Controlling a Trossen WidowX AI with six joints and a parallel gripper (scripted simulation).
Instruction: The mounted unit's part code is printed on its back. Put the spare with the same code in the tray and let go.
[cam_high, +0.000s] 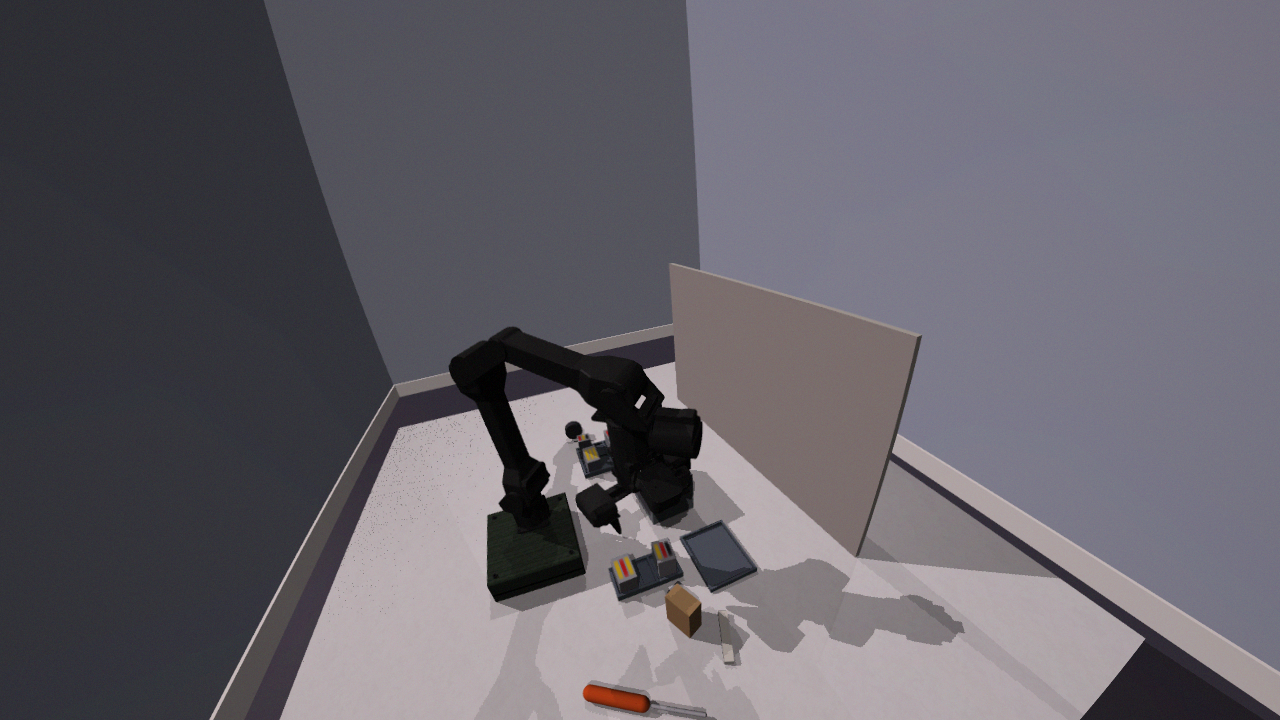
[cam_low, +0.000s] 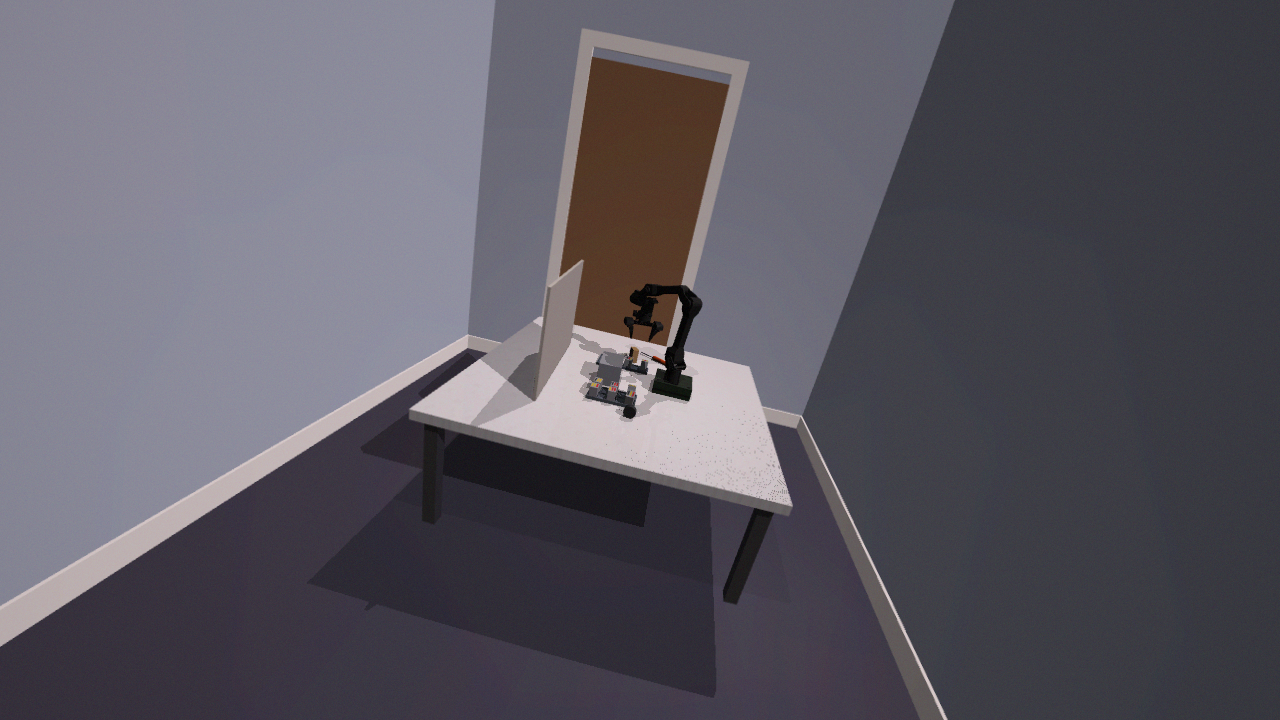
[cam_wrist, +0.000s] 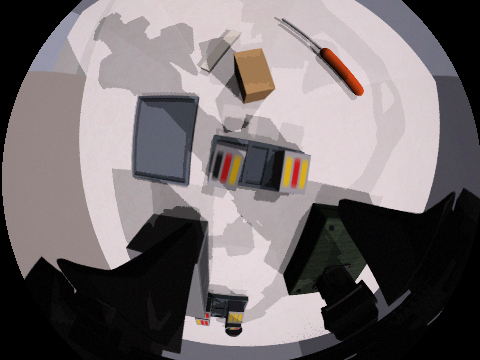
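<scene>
I'm working over a big white table (cam_high: 429, 501) (cam_low: 537, 429) (cam_wrist: 350, 145), with a tall beige upright panel (cam_high: 787, 411) (cam_low: 556, 331) (cam_wrist: 40, 175) along one side. Black gripper (cam_high: 640, 526) (cam_low: 644, 337) (cam_wrist: 271, 220) hangs above, fingers spread wide, nothing between them. Mounted unit is, I take it, the grey box (cam_low: 610, 368) (cam_wrist: 201, 270), mostly hidden by a finger in the wrist view; its code isn't readable now. Flat slate-grey tray (cam_high: 718, 555) (cam_low: 608, 360) (cam_wrist: 162, 142) has no spare in it. Nearer dark rack (cam_high: 642, 574) (cam_wrist: 256, 165) is just beside it, carrying two striped spares: a grey block with black-red-yellow stripes (cam_high: 663, 557) (cam_wrist: 227, 166) on the tray side, and a grey block with yellow-red-yellow stripes (cam_high: 623, 571) (cam_wrist: 296, 171) at the other end. More spares sit on the farther dark rack (cam_high: 599, 470) (cam_low: 604, 396) (cam_wrist: 219, 306), too small for me to read surely. Step in hand looks like lining up on the nearer rack. I'd settle the full stripe order against the unit's back first, centre over the match, square the fingers to its sides, descend straight without clipping the neighbour, squeeze, lift clear of the rack, then lower into the tray before opening.
</scene>
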